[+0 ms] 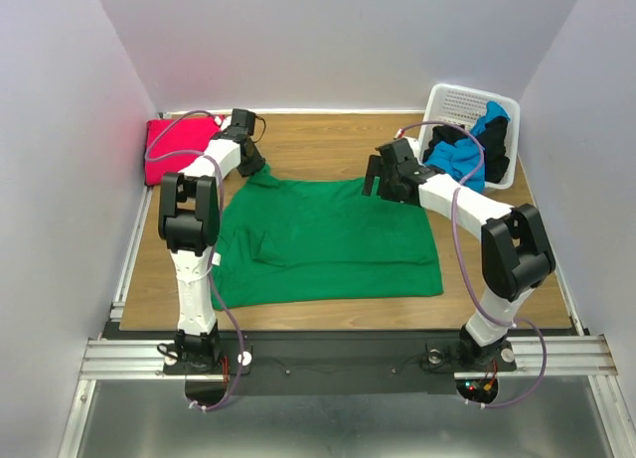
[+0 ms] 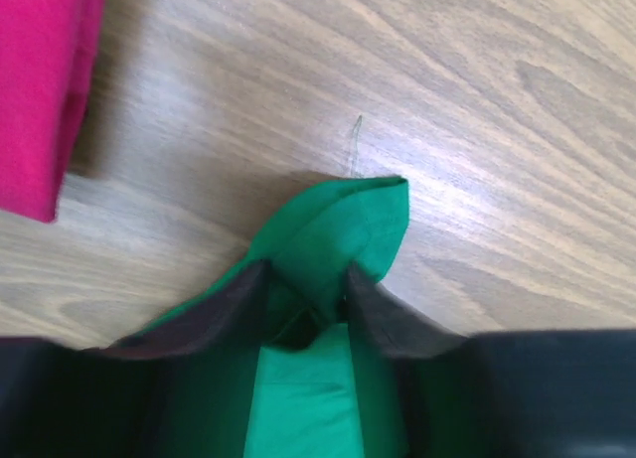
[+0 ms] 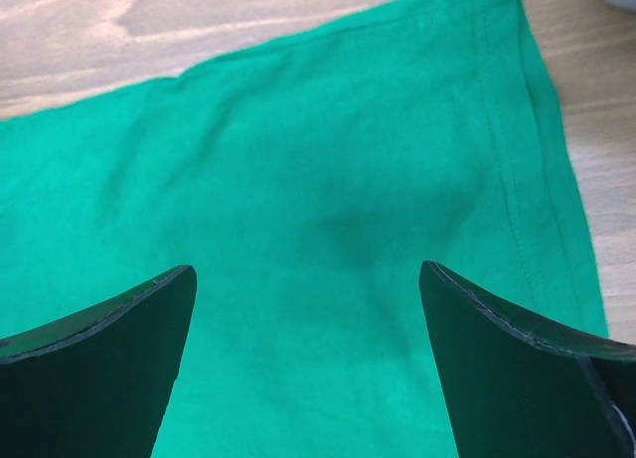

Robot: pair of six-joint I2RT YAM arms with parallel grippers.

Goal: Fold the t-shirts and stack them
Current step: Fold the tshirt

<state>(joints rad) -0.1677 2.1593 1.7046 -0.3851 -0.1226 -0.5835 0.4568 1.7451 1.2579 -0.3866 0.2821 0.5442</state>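
Green t-shirt point(image 1: 328, 244) spread across the wooden counter point(image 1: 328, 140).
Basket point(image 1: 459, 98), far right, holds a blue t-shirt point(image 1: 467, 160) and a black t-shirt point(image 1: 445, 137); magenta t-shirt point(image 1: 177, 140) folded far left. Left claw point(image 2: 308, 299) pinches a green fold; right claw point(image 3: 307, 271) gapes above the cloth.

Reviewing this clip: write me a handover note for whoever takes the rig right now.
Left claw: pinched on the far left corner of the green t-shirt.
Right claw: open over that shirt's far right corner, holding nothing.
Magenta t-shirt: folded, at the far left of the table.
Blue shirt and black shirt: heaped in the white basket.
Done: one shirt folded.
Left: fold the green one, stack it, then do the basket's shirts.
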